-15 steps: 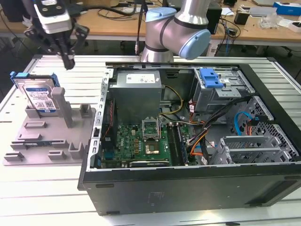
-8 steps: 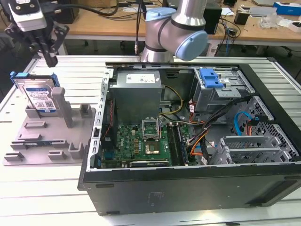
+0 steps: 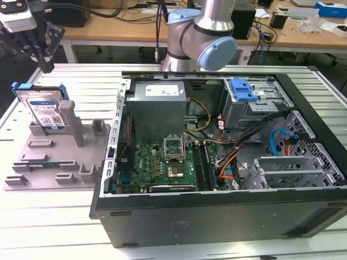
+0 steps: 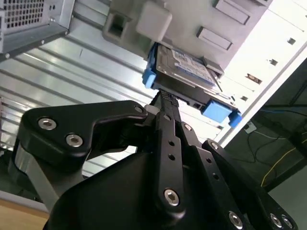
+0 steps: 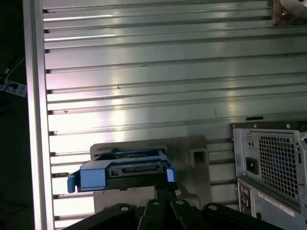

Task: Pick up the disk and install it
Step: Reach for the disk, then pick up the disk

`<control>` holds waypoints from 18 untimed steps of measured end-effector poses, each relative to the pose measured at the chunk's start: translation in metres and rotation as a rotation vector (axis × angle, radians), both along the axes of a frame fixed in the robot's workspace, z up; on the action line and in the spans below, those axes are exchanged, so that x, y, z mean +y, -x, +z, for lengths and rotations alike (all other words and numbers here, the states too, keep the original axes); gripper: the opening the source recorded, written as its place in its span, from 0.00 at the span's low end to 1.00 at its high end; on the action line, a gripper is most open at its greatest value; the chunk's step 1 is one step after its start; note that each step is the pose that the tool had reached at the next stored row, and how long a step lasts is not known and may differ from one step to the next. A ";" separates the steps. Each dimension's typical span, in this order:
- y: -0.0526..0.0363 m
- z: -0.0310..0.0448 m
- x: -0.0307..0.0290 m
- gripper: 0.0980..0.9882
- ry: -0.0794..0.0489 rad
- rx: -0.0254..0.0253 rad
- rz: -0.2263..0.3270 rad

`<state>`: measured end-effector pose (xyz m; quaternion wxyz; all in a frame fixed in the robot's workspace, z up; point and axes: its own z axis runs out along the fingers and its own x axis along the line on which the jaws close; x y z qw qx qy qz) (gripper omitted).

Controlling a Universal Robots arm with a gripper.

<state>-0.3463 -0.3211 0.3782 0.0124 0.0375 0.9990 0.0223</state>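
A slatted metal surface (image 3: 49,222) carries an open computer case (image 3: 217,211) and, on the exterior view's left, a grey holding fixture (image 3: 54,162). The disk (image 3: 46,111) stands on edge in that fixture, leaning back a little, label facing out, blue bracket framing it. A grey post (image 3: 68,116) of the fixture rises just in front of one side of the disk and covers part of it. The robot arm (image 3: 209,32) reaches across behind the case. Its black claw (image 3: 46,64) hangs just above the disk's upper edge, apart from it and holding nothing. In the second wrist view the claw (image 4: 165,98) points at the disk (image 4: 184,67) — its fingers appear pressed together, narrow. Inside the case lie a circuit board, cables and a grey power supply (image 3: 157,105).
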 end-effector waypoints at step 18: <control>0.0112 -0.0009 0.0052 0.01 0.000 0.0000 0.000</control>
